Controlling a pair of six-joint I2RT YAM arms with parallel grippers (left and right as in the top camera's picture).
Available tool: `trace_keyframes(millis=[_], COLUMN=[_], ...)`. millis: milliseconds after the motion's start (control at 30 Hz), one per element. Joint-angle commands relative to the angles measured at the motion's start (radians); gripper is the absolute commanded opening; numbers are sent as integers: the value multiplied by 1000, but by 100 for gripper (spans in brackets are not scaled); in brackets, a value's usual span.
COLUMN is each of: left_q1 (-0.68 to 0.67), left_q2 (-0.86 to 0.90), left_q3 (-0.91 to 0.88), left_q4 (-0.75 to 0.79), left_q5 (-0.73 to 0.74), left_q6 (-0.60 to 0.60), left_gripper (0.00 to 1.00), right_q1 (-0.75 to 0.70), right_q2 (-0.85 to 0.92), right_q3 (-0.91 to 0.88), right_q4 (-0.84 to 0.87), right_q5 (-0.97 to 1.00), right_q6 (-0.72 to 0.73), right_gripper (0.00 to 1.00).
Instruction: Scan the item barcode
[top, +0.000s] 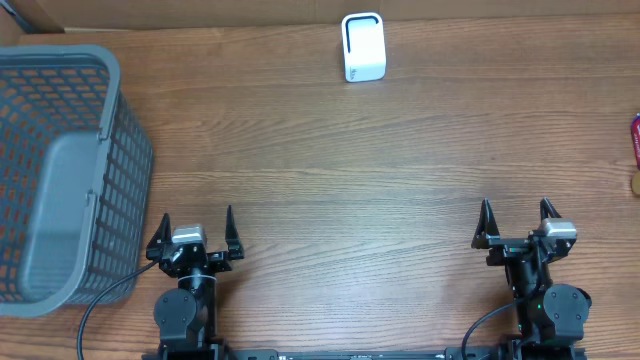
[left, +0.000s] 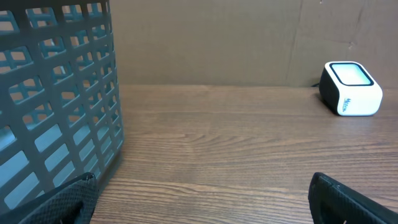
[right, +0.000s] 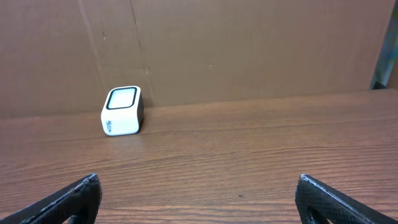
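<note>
A white barcode scanner (top: 363, 47) with a dark window stands at the far middle of the wooden table; it also shows as the scanner (left: 350, 88) at the right of the left wrist view and the scanner (right: 122, 111) at the left of the right wrist view. No item with a barcode is clearly visible; a red thing (top: 635, 138) is cut off by the right edge. My left gripper (top: 197, 216) (left: 202, 180) and right gripper (top: 515, 206) (right: 198, 180) rest near the front edge, both open and holding nothing.
A grey plastic mesh basket (top: 130, 170) fills the left side, its wall (left: 62, 93) close to my left gripper. A brown cardboard wall backs the table. A small brownish thing (top: 636, 183) sits at the right edge below the red one.
</note>
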Motion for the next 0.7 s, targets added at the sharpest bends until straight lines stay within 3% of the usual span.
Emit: trace_keyframes(millis=[0, 133, 267, 667], left_q1=[-5, -5, -5, -5], left_q2=[-10, -10, -10, -10], left_q3=[-5, -5, -5, -5], left_q4=[-2, -2, 2, 2], left_q5=[10, 10, -32, -24], left_q6=[26, 21, -65, -52], left_gripper=[100, 100, 100, 100], right_q1=[-5, -5, -5, -5], right_q2=[-9, -9, -9, -9], right_q3=[-10, -10, -10, -10], right_q4=[7, 8, 7, 7], right_q5=[2, 3, 2, 2], right_q6=[3, 3, 3, 3], right_gripper=[100, 100, 100, 100])
